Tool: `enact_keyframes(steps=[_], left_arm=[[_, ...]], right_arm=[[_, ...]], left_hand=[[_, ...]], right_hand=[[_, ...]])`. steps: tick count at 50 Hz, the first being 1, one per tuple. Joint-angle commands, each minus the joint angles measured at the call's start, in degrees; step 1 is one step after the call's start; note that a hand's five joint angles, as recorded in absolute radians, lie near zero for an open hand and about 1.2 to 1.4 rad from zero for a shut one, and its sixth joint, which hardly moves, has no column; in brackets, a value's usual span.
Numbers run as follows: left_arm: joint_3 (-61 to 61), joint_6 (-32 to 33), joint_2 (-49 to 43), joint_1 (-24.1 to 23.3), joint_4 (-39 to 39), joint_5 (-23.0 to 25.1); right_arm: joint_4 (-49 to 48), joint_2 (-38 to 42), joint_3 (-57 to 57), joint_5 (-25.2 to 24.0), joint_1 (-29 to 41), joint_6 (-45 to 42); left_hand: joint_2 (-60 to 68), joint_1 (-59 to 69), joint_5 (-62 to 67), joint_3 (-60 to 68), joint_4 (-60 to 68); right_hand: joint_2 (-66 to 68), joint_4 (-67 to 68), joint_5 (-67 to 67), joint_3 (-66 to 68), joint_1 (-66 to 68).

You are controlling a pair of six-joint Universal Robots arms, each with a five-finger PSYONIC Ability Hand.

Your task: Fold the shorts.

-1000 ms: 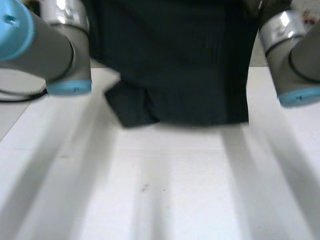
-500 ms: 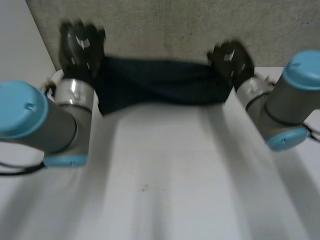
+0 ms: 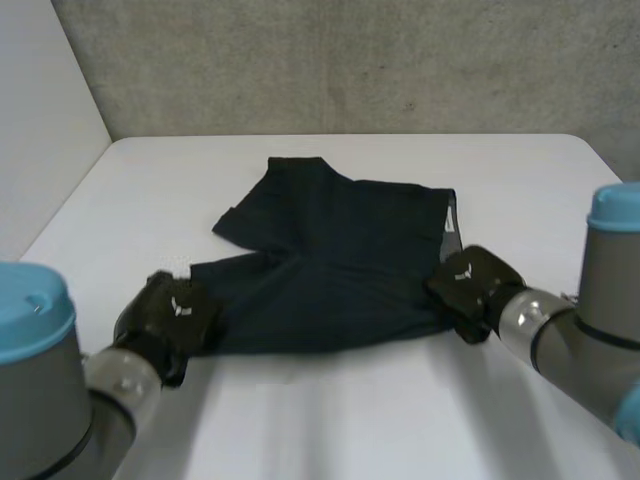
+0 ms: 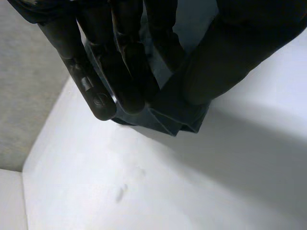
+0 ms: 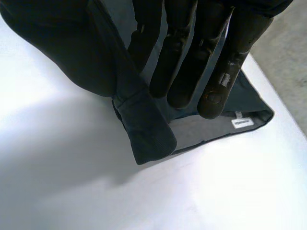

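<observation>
Two pinches on show here! The dark shorts (image 3: 330,270) lie spread across the middle of the white table (image 3: 330,430), with one leg reaching out to the far left. The left hand (image 3: 170,318) sits at the near left corner, with a folded bit of cloth nipped between thumb and fingers. Over on the near right corner, the right hand (image 3: 470,285) has its thumb clamped over a rolled edge against the fingers. Just past those fingertips a small white label (image 5: 242,123) shows on the grey inner lining.
</observation>
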Motion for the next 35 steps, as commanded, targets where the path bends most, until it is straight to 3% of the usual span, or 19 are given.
enact_keyframes(steps=[1, 9, 14, 19, 25, 30, 35], left_arm=[[-5.81, 4.84, 7.05, -3.31, -4.65, -0.17], [-6.08, 9.67, 17.07, -6.13, -13.53, 0.44], [-1.69, 10.91, 14.03, -5.42, -2.41, 2.98], [3.58, 11.35, 1.37, -4.63, 13.51, 3.08], [14.37, 11.79, -16.10, -3.41, 35.46, 3.43], [26.57, 11.79, -29.63, -1.74, 46.64, 3.52], [39.17, 12.67, -40.65, -0.94, 46.77, 3.43]], right_arm=[[8.25, -9.09, 9.73, 0.10, -0.34, -5.79], [25.39, -22.37, 14.14, -0.60, -2.88, -15.73], [22.95, -23.26, 12.82, -2.79, -5.43, -16.26], [11.27, -14.13, 9.05, -1.48, -5.09, -12.49], [1.15, -3.23, -2.02, 7.39, -3.86, -10.37], [-4.91, 6.53, -12.04, 10.39, -2.28, -10.28], [-13.07, 16.35, -20.47, 10.39, -1.83, -10.20]], left_hand=[[11.26, 15.62, 12.62, 11.49, 11.04], [11.26, 15.62, 12.62, 11.49, 11.04], [11.26, 15.62, 12.62, 11.49, 11.04], [11.26, 15.62, 12.62, 11.49, 11.04], [11.26, 15.62, 12.62, 11.49, 11.04], [11.26, 15.62, 12.62, 11.49, 11.04], [11.26, 15.62, 12.62, 11.49, 11.04]], right_hand=[[12.51, 11.69, 13.46, 12.45, 23.14], [12.51, 11.69, 13.46, 12.45, 23.14], [12.51, 11.69, 13.46, 12.45, 23.14], [12.51, 11.69, 13.46, 12.45, 23.14], [12.51, 11.69, 13.46, 12.45, 23.14], [12.51, 11.69, 13.46, 12.45, 23.14], [12.51, 11.69, 13.46, 12.45, 23.14]])
